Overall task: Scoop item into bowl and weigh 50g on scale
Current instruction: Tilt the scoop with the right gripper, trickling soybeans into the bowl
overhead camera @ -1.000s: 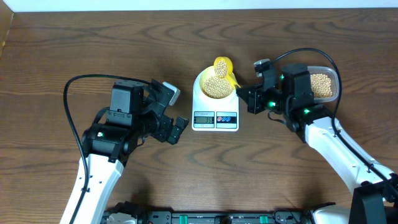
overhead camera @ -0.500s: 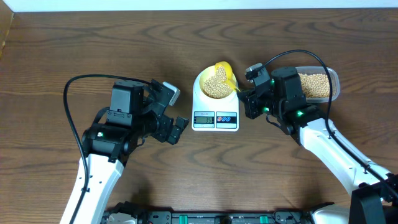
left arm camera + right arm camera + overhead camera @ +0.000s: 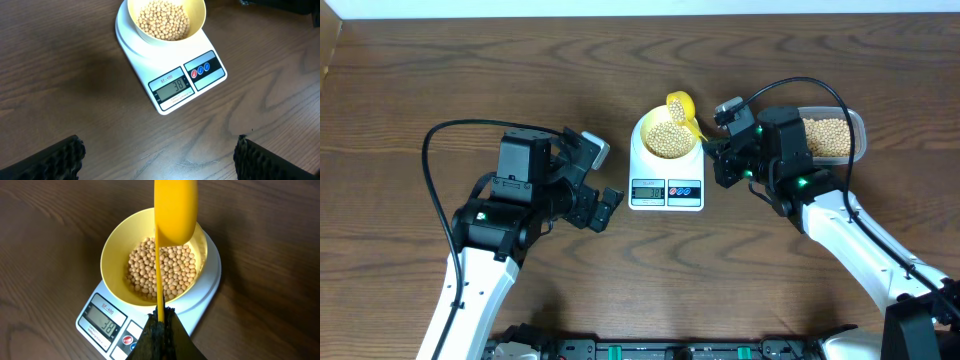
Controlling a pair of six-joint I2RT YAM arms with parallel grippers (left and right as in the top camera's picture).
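The white scale [image 3: 667, 185] stands mid-table; its display reads 38 [image 3: 175, 88]. On it sits the pale yellow bowl [image 3: 645, 128] holding beige beans [image 3: 666, 140]. The bowl [image 3: 116, 262] and beans [image 3: 167, 272] also show in the right wrist view, with the scale [image 3: 102, 320]. My right gripper [image 3: 161, 314] is shut on the handle of the bright yellow scoop [image 3: 175, 205], held over the bowl's far rim; overhead the scoop [image 3: 678, 103] holds many beans. My left gripper [image 3: 157, 157] is open and empty, left of the scale [image 3: 170, 75], above bare wood.
A clear plastic tub [image 3: 855, 128] filled with more beans [image 3: 825, 137] stands at the right, behind my right arm. The table's far edge runs along the top of the overhead view.
The scoop tipped over the bowl half a second ago and now sits a little further back at the bowl's far rim. My left arm has not moved.
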